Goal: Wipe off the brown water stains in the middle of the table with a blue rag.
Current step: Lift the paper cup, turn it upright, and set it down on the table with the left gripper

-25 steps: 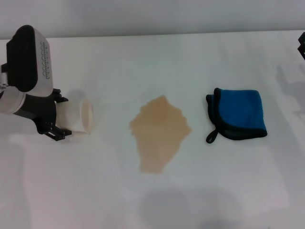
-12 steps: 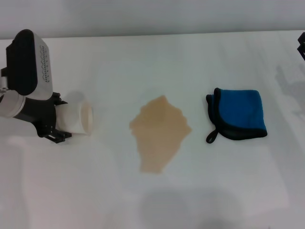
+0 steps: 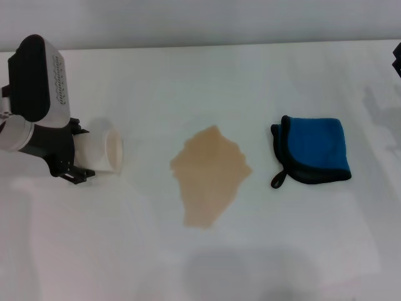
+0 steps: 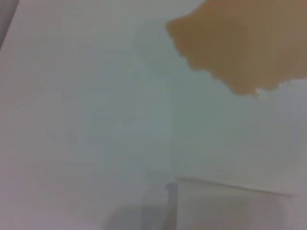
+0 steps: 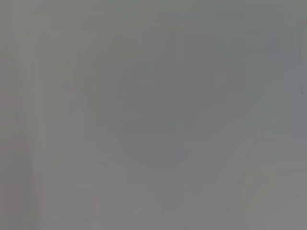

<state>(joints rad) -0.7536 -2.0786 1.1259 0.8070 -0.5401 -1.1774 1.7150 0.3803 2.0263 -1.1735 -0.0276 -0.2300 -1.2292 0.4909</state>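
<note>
Jagged tan-brown water stains (image 3: 210,175), matte table (image 3: 207,81)

left pincer (image 3: 78,157) and cup (image 3: 103,152) seemingly tilted slightly

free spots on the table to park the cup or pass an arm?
Bare table runs along the far side behind the stain, along the near edge, and in the strip between stain and rag. The left end is crowded: the left gripper holds the cup there. The right gripper is barely in view at the far right edge.

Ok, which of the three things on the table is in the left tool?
The paper cup, on its side in the left tool; the brown water stains and blue rag lie untouched.
</note>
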